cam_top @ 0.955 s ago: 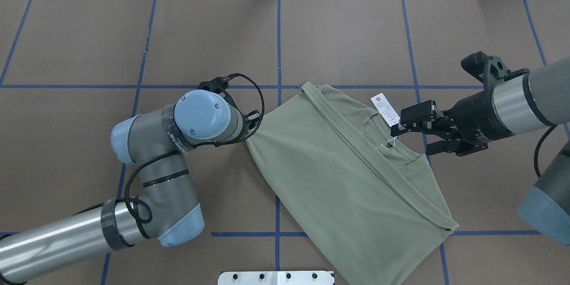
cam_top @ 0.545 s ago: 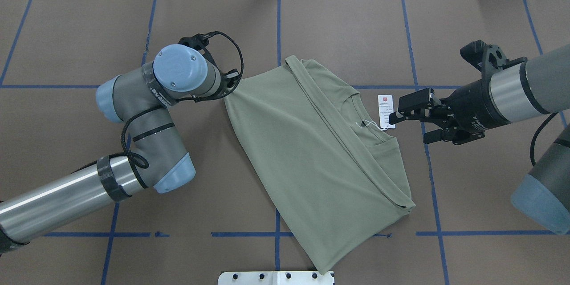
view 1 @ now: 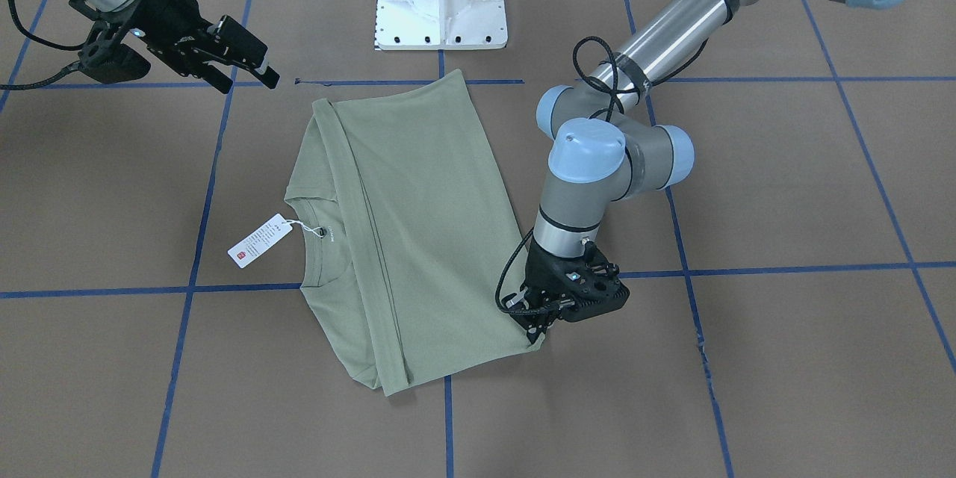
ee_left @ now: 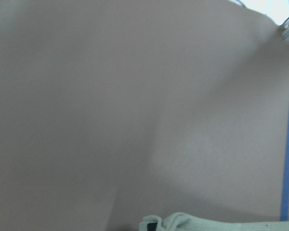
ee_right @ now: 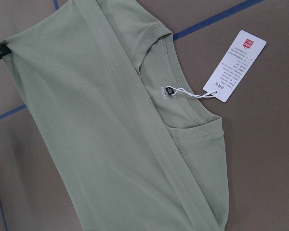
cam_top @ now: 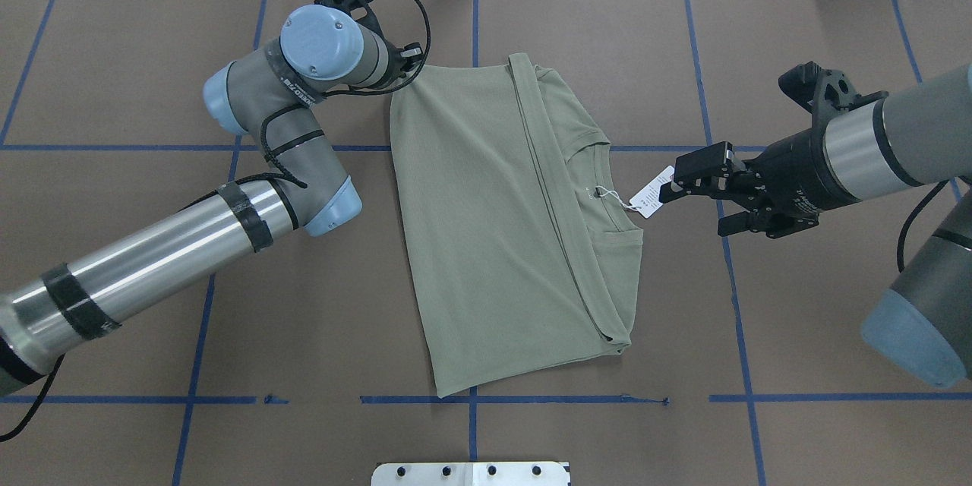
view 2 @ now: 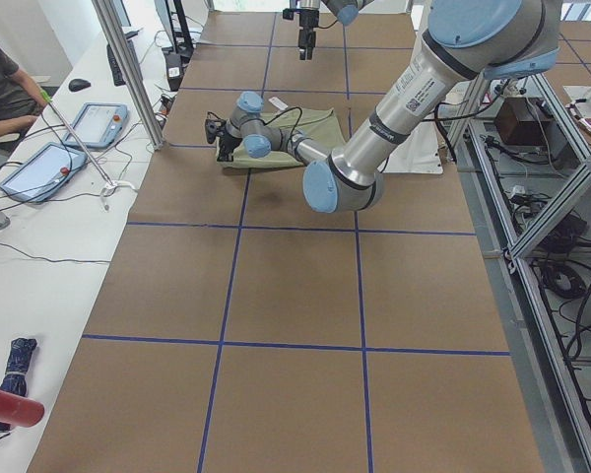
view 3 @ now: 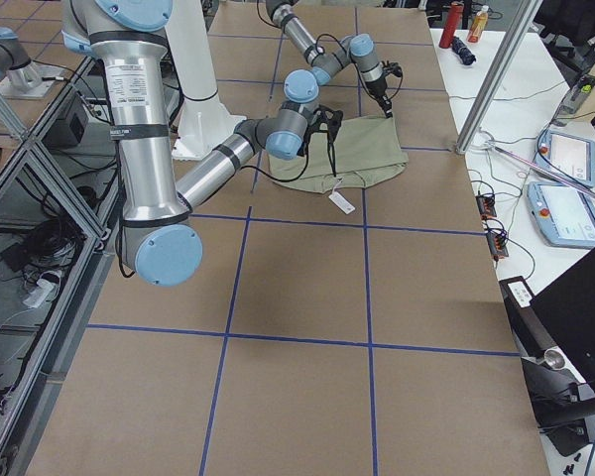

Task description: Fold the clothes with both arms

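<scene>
The green shirt (cam_top: 493, 243) lay flat near the middle of the table (cam_top: 607, 38), already doubled over itself. A long folded edge ran from its far side to its near right corner. Its collar (cam_top: 600, 167) faced our right. The hang tag (cam_top: 651, 192) trailed on its string onto bare paper just beside the neckline, so it was not trapped under the cloth.

Our left gripper (view 1: 538, 330) sat at table level on the shirt's far left corner, with its jaws pinched together on that corner. The left wrist camera showed a scrap of green knit at its lower edge, which fits a grip on the very tip of the cloth. We judged this hold was there to steer the garment. With one corner held, the arm could drag the whole piece or square it against the blue tape lines (cam_top: 569, 399).

Our right gripper (cam_top: 695, 211) hung on the collar side, jaws apart and holding nothing. From overhead one fingertip seemed to overlap the tag, but the front view put the gripper clear above the cloth, touching neither. Its wrist camera looked down on the neckline and tag, so we took it to be poised for a grasp there. The risk we saw was closing on the tag or string instead of fabric.
</scene>
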You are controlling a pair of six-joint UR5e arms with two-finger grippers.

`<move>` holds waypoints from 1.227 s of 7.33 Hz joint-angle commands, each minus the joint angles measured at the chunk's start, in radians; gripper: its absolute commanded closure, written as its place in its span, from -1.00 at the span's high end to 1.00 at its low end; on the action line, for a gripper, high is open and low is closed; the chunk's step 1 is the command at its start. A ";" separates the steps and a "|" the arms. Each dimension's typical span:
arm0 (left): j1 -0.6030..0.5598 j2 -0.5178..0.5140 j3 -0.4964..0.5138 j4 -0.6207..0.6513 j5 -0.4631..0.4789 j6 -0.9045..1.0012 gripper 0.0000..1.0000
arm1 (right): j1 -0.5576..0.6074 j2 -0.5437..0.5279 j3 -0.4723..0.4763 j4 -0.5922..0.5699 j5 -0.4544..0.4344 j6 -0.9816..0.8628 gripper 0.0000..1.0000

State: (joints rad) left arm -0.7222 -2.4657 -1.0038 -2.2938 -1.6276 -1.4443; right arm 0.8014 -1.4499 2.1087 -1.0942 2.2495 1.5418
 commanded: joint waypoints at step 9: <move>-0.075 -0.078 0.077 0.044 -0.107 0.302 1.00 | -0.123 0.066 -0.082 -0.062 -0.190 -0.167 1.00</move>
State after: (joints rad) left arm -0.7854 -2.6066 -0.7918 -2.3738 -1.6890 -1.2009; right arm 0.7223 -1.4244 2.0525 -1.1169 2.1245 1.4155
